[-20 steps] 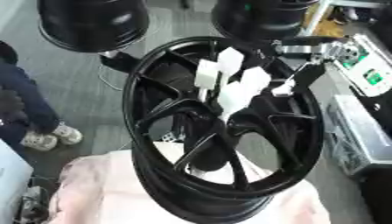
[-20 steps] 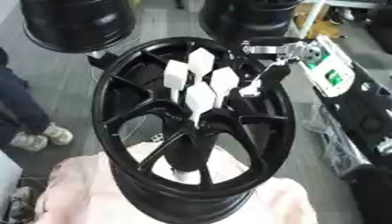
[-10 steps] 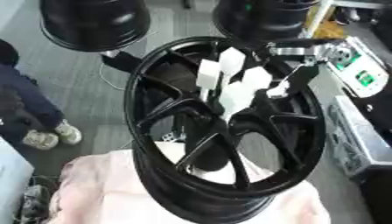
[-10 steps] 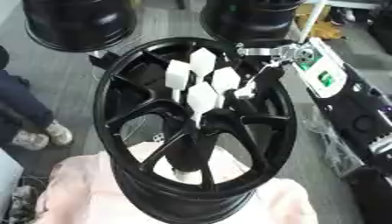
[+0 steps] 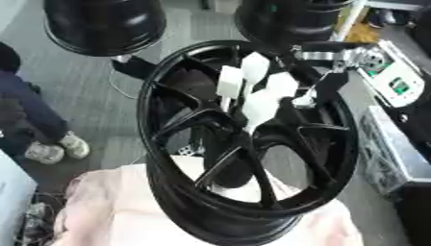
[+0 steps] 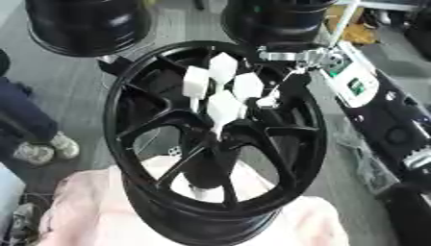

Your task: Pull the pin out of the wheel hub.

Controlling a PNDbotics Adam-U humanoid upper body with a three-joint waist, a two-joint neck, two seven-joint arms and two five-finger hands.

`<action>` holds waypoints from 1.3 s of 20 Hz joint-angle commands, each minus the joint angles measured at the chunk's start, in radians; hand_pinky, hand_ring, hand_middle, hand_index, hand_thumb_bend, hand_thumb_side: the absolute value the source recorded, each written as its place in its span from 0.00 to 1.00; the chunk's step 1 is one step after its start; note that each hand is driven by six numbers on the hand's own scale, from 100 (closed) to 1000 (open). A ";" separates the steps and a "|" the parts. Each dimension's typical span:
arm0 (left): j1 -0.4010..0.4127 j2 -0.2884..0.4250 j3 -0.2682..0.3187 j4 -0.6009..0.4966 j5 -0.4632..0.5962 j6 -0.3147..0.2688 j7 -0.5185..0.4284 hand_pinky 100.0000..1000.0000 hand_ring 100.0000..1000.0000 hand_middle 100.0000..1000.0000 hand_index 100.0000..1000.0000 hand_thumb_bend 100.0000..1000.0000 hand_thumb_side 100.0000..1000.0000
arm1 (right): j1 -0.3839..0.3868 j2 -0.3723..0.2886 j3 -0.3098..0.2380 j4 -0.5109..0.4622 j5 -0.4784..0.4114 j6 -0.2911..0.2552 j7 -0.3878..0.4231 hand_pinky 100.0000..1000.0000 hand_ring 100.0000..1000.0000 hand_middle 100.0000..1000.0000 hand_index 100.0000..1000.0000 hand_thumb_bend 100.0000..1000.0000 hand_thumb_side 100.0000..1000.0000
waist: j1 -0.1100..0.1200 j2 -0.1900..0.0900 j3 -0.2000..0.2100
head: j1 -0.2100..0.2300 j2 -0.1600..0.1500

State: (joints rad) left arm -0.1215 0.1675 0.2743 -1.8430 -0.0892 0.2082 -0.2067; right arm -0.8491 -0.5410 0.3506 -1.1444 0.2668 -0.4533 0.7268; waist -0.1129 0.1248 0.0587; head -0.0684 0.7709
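Fingers [image 5: 305, 99] of our right hand [image 5: 324, 84] blend into the black spokes behind them, and we cannot tell whether they are released, clenched or already pinching anything; our left hand is out of view. Nearest us, well below those fingers, a pink cloth [image 5: 118, 211] cushions the bottom of the wheel hub [image 5: 172, 187], which stands on its rim with its open face tilted up toward us. Moving up the spokes, a cluster of white pins [image 6: 221, 108] sits at the hub's centre, just to the left of the fingers. Each seems to be a thin stem topped by a chunky white block. The block closest to the fingers [image 5: 282, 85] lies just beside them, though we cannot make out contact. We judge these pins light and rigid, smooth enough to slip, with stems slender enough to bend if pulled crooked. The stem looks like the sensible place to hold, pinched across its sides. Each pin's long axis runs from the hub centre outward and upward, blocks toward the upper rim, so a straight pull along that line should suit. Beyond the fingers stand two more black wheels [image 5: 101, 24].
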 commanded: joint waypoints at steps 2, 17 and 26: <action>-0.007 0.014 -0.002 -0.016 -0.002 0.001 -0.003 0.74 0.70 0.60 0.67 0.21 0.76 | -0.030 -0.026 -0.026 -0.034 -0.008 -0.107 0.068 0.73 0.65 0.66 0.30 0.04 0.19 | 0.005 -0.011 0.000 | -0.002 -0.001; -0.004 0.019 0.000 -0.016 -0.004 0.003 -0.002 0.74 0.70 0.60 0.67 0.21 0.76 | -0.057 -0.104 -0.102 -0.140 -0.075 -0.043 0.007 0.74 0.63 0.66 0.28 0.05 0.18 | 0.001 -0.016 -0.013 | 0.003 -0.001; -0.002 0.022 0.003 -0.015 -0.006 0.003 0.002 0.74 0.70 0.60 0.67 0.21 0.76 | -0.019 -0.212 -0.236 -0.155 -0.066 0.025 -0.124 0.73 0.60 0.66 0.28 0.07 0.15 | 0.001 -0.020 -0.027 | 0.009 -0.001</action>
State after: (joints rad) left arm -0.1185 0.1678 0.2745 -1.8431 -0.0935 0.2109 -0.2081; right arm -0.8526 -0.6980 0.1495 -1.2864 0.1981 -0.4343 0.6233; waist -0.1186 0.1243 0.0334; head -0.0621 0.7710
